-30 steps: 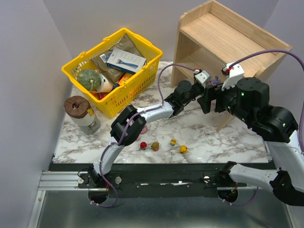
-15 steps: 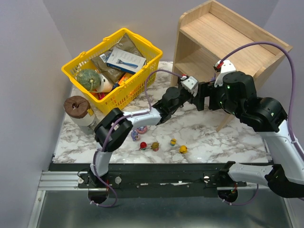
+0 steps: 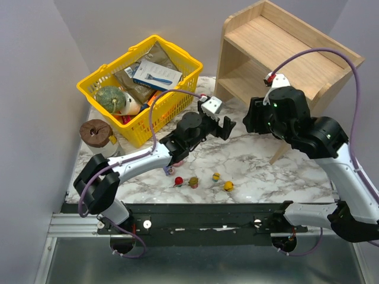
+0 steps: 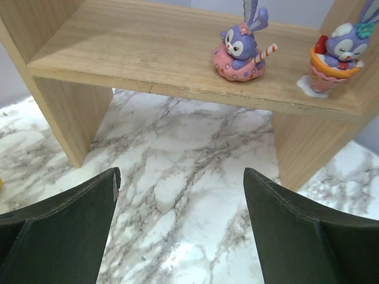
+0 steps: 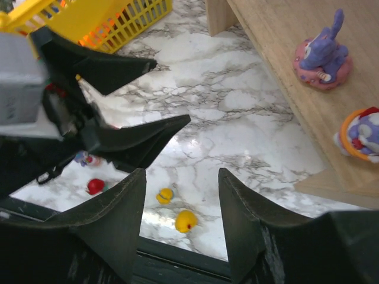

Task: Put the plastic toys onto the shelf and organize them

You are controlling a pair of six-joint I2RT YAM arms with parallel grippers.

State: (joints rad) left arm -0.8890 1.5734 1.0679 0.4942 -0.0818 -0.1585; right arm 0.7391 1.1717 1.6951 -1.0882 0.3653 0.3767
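Note:
The wooden shelf stands at the back right. On its lower tier stand two purple long-eared toys: one on a pink ring and one in an orange cup. Both also show in the right wrist view, the ring toy and the cup toy. On the marble near the front lie a red toy, an olive-brown one and two yellow ones. My left gripper hangs open and empty above the marble in front of the shelf. My right gripper is open and empty beside the shelf.
A yellow basket of groceries with a green gourd stands at the back left. A brown-lidded jar sits in front of it. The left arm reaches across the table's middle. A small purple toy lies by it.
The left gripper has drawn back from the shelf's lower tier. The left arm swung left and toward the front. The right gripper's jaws have narrowed.

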